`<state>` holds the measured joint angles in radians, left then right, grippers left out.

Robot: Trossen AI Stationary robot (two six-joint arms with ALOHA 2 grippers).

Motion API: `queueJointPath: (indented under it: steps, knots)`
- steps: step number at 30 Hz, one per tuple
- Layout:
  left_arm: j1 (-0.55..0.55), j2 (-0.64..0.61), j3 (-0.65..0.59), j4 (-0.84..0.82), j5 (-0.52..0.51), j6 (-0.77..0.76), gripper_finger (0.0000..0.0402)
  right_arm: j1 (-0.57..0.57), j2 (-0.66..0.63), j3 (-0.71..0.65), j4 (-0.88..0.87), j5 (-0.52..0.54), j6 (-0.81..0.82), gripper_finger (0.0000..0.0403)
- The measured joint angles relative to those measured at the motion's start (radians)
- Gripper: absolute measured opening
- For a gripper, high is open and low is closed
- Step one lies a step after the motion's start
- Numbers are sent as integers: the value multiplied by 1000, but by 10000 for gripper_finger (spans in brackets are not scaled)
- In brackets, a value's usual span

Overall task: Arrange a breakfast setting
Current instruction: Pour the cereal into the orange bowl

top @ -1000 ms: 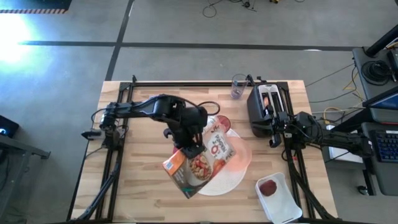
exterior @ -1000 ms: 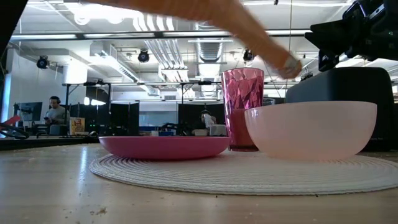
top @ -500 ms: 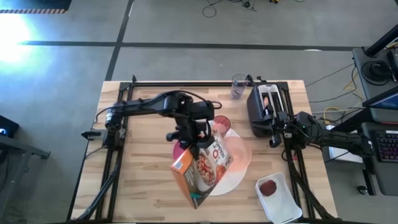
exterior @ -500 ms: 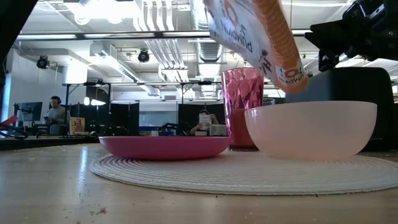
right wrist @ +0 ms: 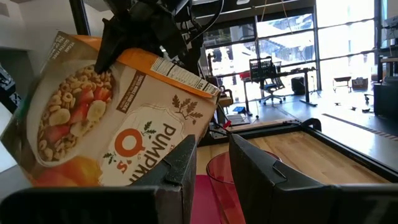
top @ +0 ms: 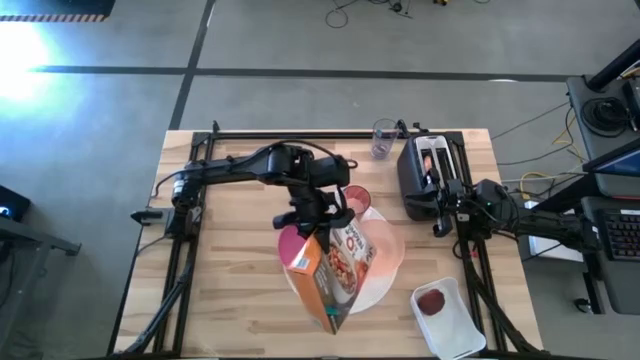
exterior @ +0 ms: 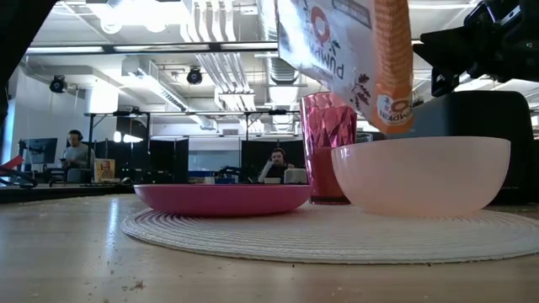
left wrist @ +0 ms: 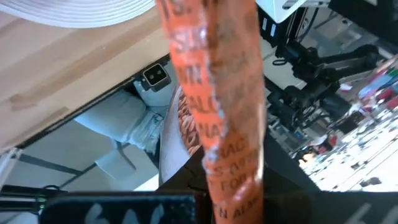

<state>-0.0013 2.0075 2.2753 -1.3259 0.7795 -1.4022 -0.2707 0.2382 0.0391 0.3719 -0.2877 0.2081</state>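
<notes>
From above, the left hand (top: 312,222) is clamped on the top edge of the cereal box (top: 330,270), which hangs tilted over the large white round disc (top: 372,290) on the bench (top: 225,280); the box covers part of the small magenta plate (top: 291,243) and sits just beside the translucent peach bowl (top: 385,248), with the pink tumbler (top: 356,196) behind it. The right hand (top: 442,218) waits beside the black toaster (top: 425,170), with the small red fruit (top: 431,300) lying in the white rectangular tray (top: 462,335) near the bench edge. At bench height, the box's lower corner (exterior: 389,93) hangs above the bowl (exterior: 421,172), apart from the rim. I judge the step to be pouring cereal: the mouth of the box should be brought squarely over the middle of the bowl before tipping further, and tipped slowly, since a corner off to one side would scatter cereal on the disc or plate. The left wrist view shows the orange edge of the box (left wrist: 217,106) running close past the camera, consistent with a firm pinch. The right wrist view shows that hand's fingers (right wrist: 180,168) standing somewhat apart, holding nothing, looking toward the box (right wrist: 118,124).
</notes>
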Motion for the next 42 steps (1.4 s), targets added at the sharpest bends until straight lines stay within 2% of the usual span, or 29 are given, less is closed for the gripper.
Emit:
queueJointPath:
  steps: [11,22,29,42]
  knots:
    - [0,0,0,145,-5,-189,15,0,0,0,0,0,0,86]
    - [0,0,0,183,-7,-350,15,0,0,0,0,0,0,86]
    - [0,1,0,269,15,-479,15,0,0,0,0,0,0,86]
    - [0,1,-6,287,78,-549,15,0,0,0,0,0,0,86]
